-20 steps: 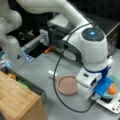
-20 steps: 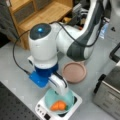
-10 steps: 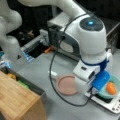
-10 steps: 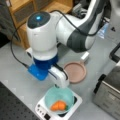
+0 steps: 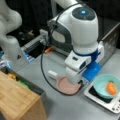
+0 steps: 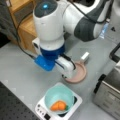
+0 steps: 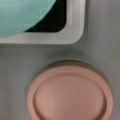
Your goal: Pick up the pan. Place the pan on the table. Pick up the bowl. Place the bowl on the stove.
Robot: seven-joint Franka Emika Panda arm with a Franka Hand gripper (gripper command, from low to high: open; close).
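Gripper: fingers hidden behind the wrist housing in both front views.
Pan [image 7: 70,93]: lower rim cut off by wrist view's bottom edge.
Bowl [image 7: 22,15]: mostly cropped at wrist view's top-left.

Flat plain grey tabletop [image 5: 62,107] carries everything. Round shallow dusty-pink pan [image 6: 78,73] with short white handle [image 6: 84,56] is set flat on it, just beside the small square white single-burner stove [image 6: 76,103], not touching. Light wooden box [image 5: 17,100] stands at a front view's bottom left, large steel toaster oven [image 6: 108,96] at a front view's right. Gripper is not seen.
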